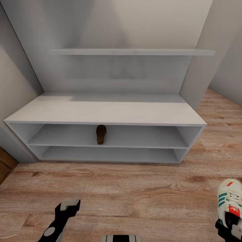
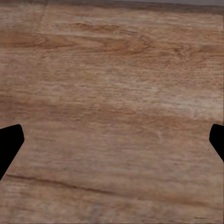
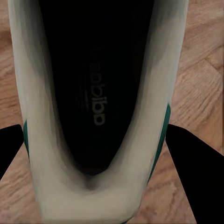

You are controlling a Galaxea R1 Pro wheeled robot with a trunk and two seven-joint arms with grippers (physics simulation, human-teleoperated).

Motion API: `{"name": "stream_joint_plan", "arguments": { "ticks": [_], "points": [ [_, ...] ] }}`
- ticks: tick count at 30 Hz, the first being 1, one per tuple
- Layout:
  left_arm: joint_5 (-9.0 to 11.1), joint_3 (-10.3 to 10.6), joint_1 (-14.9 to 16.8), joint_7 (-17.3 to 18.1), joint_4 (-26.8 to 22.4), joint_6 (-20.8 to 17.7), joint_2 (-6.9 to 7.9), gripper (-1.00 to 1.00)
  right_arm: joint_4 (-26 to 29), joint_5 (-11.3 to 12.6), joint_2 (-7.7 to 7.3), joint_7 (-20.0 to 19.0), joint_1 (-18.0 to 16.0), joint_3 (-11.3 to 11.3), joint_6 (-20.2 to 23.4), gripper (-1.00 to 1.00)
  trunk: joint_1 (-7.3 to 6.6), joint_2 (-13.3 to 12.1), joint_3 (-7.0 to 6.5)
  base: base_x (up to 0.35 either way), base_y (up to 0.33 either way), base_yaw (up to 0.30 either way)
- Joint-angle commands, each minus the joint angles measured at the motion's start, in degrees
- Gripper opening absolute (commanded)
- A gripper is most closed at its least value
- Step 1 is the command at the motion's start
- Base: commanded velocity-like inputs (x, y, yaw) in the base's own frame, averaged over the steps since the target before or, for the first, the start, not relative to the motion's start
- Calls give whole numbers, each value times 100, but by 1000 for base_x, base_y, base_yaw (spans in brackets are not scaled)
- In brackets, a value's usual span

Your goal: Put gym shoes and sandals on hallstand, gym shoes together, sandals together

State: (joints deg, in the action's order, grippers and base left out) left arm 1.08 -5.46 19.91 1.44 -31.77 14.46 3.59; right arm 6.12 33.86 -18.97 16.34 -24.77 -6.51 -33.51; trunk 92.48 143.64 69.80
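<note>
Sneaker (image 1: pixel 229 201), white with green stripes, hung at near right in the right gripper (image 1: pixel 232 228), jaws clenched on its heel, while a brown sandal (image 1: pixel 101 134) sat on the hallstand's (image 1: pixel 104 112) upper shelf and the left gripper (image 1: pixel 69 205) hovered over the wood floor (image 1: pixel 134 188), jaws released.

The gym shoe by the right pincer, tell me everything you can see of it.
The gym shoe is a white lace-up sneaker with green side stripes and a red tongue label, at the head view's lower right over the wood floor. The right wrist view looks into its dark insole, the right pincer straddling its heel. It is lifted off the floor.
</note>
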Motion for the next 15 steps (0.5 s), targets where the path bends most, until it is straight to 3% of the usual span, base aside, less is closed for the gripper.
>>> {"name": "stream_joint_plan", "arguments": {
  "ticks": [1,2,5,12,15],
  "points": [
    [73,-16,-84,29,5,72,28,100,-10,10,-1,43,-2,-52,-3,-100,-1,1,4,0,0,0],
    [305,-32,-373,124,10,202,138,100,-38,8,-1,39,-2,-52,-4,-100,-1,1,4,0,0,0],
    [539,-42,-616,293,12,270,285,100,-52,7,-1,37,-2,-52,-6,-100,-1,1,4,0,0,0],
    [638,-43,-760,397,63,297,377,100,-49,23,15,41,-2,-60,-15,-100,-1,1,4,-9,5,0],
    [648,-48,-777,400,57,296,445,100,-49,16,18,45,-2,-61,-15,-100,-1,1,4,-173,145,0]
  ]
}}
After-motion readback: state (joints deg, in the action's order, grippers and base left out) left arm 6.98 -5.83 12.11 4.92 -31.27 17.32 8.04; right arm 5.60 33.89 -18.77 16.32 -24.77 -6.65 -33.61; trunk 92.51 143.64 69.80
